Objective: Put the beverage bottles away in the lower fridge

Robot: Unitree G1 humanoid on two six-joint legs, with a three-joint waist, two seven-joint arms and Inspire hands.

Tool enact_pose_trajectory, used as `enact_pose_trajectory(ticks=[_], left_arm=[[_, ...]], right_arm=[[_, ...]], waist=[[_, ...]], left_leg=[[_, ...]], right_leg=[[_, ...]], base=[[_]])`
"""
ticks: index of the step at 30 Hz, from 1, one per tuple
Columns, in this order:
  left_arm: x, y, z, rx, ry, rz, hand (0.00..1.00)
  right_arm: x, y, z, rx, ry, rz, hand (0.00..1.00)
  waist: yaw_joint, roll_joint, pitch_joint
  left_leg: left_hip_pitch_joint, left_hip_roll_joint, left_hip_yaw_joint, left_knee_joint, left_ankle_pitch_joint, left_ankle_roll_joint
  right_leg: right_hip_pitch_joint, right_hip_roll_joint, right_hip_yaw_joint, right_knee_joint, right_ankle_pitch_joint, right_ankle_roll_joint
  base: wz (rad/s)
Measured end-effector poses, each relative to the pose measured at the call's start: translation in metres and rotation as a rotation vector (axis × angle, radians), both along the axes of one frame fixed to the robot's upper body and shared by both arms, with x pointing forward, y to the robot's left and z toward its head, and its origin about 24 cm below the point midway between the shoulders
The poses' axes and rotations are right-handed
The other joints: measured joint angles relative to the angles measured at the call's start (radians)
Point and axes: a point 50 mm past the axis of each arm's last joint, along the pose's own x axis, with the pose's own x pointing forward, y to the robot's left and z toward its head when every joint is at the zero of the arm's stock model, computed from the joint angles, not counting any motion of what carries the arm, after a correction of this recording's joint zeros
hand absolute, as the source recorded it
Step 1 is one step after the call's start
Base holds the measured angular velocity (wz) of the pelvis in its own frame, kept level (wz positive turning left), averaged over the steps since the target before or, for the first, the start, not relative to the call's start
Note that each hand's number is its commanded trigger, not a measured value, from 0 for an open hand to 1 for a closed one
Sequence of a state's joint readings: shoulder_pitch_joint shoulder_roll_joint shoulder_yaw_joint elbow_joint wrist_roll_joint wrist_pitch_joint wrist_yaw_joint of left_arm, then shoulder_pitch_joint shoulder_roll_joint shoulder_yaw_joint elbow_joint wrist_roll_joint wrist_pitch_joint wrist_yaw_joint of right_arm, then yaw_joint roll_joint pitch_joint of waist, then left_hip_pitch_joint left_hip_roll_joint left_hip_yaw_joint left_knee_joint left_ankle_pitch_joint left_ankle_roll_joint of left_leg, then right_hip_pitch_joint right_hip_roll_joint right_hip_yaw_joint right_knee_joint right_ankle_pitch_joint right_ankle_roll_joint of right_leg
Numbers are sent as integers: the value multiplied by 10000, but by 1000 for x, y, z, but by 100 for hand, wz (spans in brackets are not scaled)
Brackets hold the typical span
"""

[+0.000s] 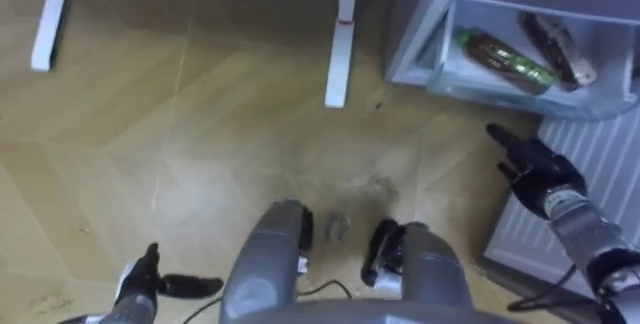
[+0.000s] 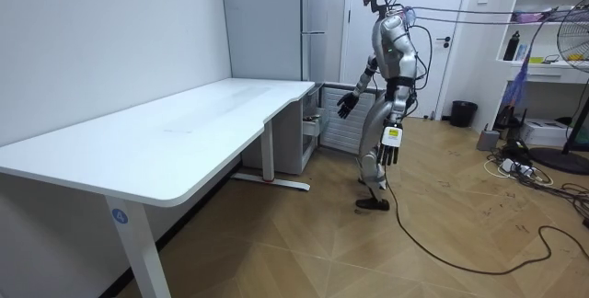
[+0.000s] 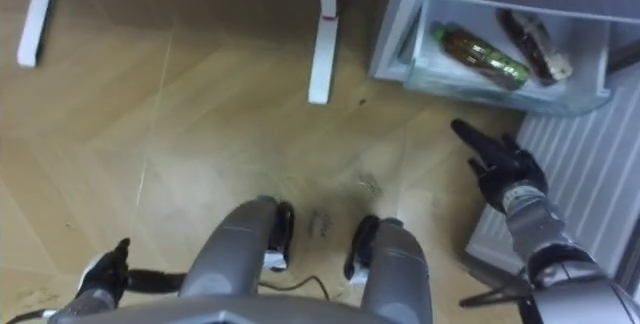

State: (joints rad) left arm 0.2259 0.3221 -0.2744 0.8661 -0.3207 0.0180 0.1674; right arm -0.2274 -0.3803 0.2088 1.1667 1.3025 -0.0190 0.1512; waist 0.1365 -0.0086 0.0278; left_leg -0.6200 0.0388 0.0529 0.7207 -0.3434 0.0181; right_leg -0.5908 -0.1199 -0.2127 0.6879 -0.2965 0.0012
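1. The left hand is hanging lowest and closest in the eye views, down at the robot's left side over the wooden floor. Its fingers are lying loose and released, gripping nothing.
2. The right hand is reaching forward and to the right with its fingers stretched out straight, also holding nothing.
3. The fingertips are pointing toward the open lower fridge compartment and are stopping short of its front edge, not touching it.
4. Two drinks are lying on their sides inside that compartment. A green-labelled bottle is resting nearer the front, beyond the right hand's fingertips and slightly to their left.
5. A dark bottle is lying just behind the green-labelled one, toward the right of the compartment, apart from the hand.
6. A ribbed white panel is lying under and to the right of the right hand.
7. A white desk leg is standing to the left of the compartment.
8. In the room view, the robot is standing upright on the floor at the end of the white desk. It is facing the fridge with its right arm held out.
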Motion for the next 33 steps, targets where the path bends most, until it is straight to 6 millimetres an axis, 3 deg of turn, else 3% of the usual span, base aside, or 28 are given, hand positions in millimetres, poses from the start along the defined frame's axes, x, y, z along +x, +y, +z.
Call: enact_pose_trajectory(ticks=[5, 20, 22, 24, 27, 33], left_arm=[[-4, -1, -3, -8, 242, 125, 0], [-10, 1, -7, 236, 384, 696, 0], [-15, 1, -7, 245, 442, 811, 0], [-22, 3, -7, 353, 590, 804, 0], [-30, 6, -8, 472, 860, 827, 0], [-32, 8, -8, 511, 696, 900, 0]], right_arm=[[-3, 1, -3, 253, 156, -512, 0], [-26, -8, -13, 815, 574, -2207, 0], [-40, -9, -19, 849, 845, -2353, 0], [-55, -10, -24, 860, 1151, -2501, 0], [-77, -10, -32, 880, 1624, -2623, 0], [-88, 4, -40, 1324, 1742, -2587, 0]], waist=[[-201, -5, 6], [-273, 34, 4], [-290, 18, -28], [-323, -4, -140], [-429, -44, -205], [-606, -120, -193]], left_leg=[[738, 5, 25, -487, 7, 5], [2752, 24, 51, -1762, 40, 4], [3281, 18, 123, -2142, 88, 10], [3615, 11, 179, -2376, 96, 13], [4111, 0, 284, -2533, 98, 18], [4551, 20, 562, -2571, 29, 103]], right_leg=[[784, 45, -81, -560, 37, 50], [2955, 345, -120, -2237, 462, 256], [3470, 379, -121, -2656, 571, 303], [3812, 405, -105, -2930, 628, 331], [4196, 385, -76, -2945, 630, 334], [4497, 327, -100, -2801, 642, 355]], base=[[-1], [-1], [-5], [-7], [-7], [-10]])
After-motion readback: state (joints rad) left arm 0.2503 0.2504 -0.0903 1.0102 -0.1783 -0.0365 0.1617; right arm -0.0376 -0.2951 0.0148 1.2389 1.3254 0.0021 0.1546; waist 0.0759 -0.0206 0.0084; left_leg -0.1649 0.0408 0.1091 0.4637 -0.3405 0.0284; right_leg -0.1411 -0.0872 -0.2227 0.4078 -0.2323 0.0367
